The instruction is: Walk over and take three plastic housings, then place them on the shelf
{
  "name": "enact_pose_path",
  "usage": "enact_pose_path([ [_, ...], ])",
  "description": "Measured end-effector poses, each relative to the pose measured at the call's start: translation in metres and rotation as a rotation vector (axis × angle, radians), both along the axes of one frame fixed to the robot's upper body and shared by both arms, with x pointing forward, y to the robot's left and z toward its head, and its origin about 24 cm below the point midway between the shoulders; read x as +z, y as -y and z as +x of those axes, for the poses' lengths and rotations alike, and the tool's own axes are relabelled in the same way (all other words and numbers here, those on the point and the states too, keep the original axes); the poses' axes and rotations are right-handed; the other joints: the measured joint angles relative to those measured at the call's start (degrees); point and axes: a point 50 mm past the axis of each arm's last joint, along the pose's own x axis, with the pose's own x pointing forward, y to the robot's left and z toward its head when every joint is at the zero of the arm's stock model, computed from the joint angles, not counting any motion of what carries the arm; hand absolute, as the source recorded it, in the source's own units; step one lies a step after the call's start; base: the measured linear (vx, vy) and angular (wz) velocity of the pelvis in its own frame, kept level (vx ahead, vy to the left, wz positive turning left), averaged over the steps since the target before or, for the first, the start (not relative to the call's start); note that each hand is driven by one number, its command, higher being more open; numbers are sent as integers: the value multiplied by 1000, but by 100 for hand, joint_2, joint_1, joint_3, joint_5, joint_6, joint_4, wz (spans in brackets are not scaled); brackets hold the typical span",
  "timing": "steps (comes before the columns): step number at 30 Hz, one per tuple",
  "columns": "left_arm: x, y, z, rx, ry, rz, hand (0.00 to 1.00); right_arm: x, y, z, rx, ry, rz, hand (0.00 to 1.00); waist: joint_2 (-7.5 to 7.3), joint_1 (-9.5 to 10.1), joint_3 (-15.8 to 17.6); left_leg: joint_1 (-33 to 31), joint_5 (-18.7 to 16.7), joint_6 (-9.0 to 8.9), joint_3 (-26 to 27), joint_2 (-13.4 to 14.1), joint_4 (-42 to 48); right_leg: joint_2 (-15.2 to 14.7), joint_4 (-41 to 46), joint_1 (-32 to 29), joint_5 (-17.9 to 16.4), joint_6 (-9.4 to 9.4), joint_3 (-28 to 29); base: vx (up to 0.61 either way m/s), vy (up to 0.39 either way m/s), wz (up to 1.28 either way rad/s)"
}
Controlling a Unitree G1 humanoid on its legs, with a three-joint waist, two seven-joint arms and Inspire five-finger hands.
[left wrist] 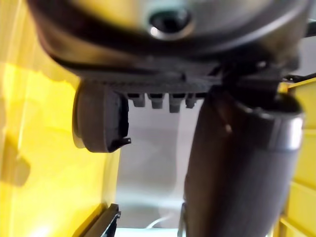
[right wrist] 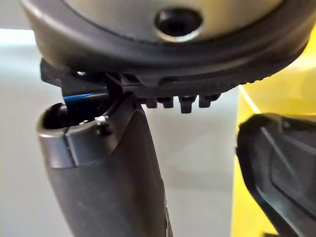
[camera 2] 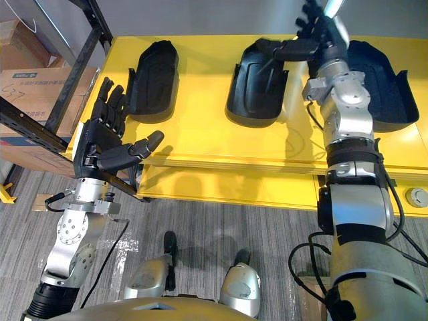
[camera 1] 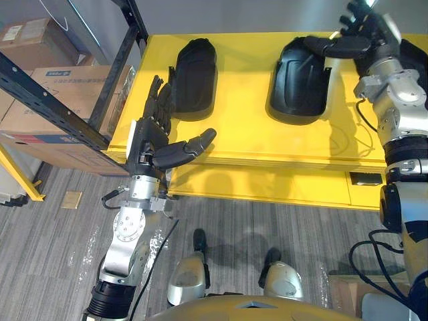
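Three black plastic housings lie on the yellow table: a left one, a middle one and a right one. My left hand is open at the table's front left corner, fingers straight and thumb out, just short of the left housing. My right hand is open to the right of the middle housing's far end, its thumb lying across that housing's top edge. The left wrist view shows a housing past the thumb. In the right wrist view a housing's edge sits beside the thumb.
A dark metal rack stands at the left, with cardboard boxes behind and under it. Grey carpet floor lies in front of the table. My right forearm crosses in front of the right housing.
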Motion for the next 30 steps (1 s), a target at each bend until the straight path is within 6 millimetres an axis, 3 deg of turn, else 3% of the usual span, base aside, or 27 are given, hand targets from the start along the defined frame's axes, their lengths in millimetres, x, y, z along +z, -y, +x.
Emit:
enact_pose_path([
  [4,-1,1,0,-4,-2,0,100,20,5,-19,-62,147,9,100,2,-8,-1,31,8,-7,22,-14,16,-12,-9,8,7,6,19,0,0,-2],
  [6,-2,1,-1,-3,-8,0,100,16,5,-26,-73,154,-30,100,3,-27,-2,102,3,-13,61,-18,14,-15,-23,53,8,9,54,3,-3,-10],
  [14,2,6,-7,-32,10,-7,100,-65,25,-17,-180,-285,-55,100,96,-194,-61,207,-45,-64,166,-15,-5,-6,-115,142,61,72,120,-37,-7,-7],
  [17,-1,12,-7,-58,-9,-6,100,-80,30,-12,-209,-373,-43,100,129,-167,-81,179,-9,-19,109,-6,-3,-1,-98,144,69,62,66,-19,-30,7],
  [20,-7,13,-5,-60,-32,-4,100,-71,29,-7,-213,-366,-34,100,135,-158,-84,141,7,-12,30,-14,2,-13,-76,155,68,61,-4,-1,-23,15],
  [25,-8,12,-5,-53,-39,-5,100,-30,20,4,-189,-278,-8,100,200,-104,-51,46,56,-10,-148,-44,17,-101,164,84,-66,24,-143,2,-27,18],
  [30,-7,11,-4,-51,-35,-10,100,-20,21,6,-178,-268,6,100,275,18,-14,2,82,-15,-291,-146,14,-282,631,-56,-334,32,-238,-7,-32,18],
])
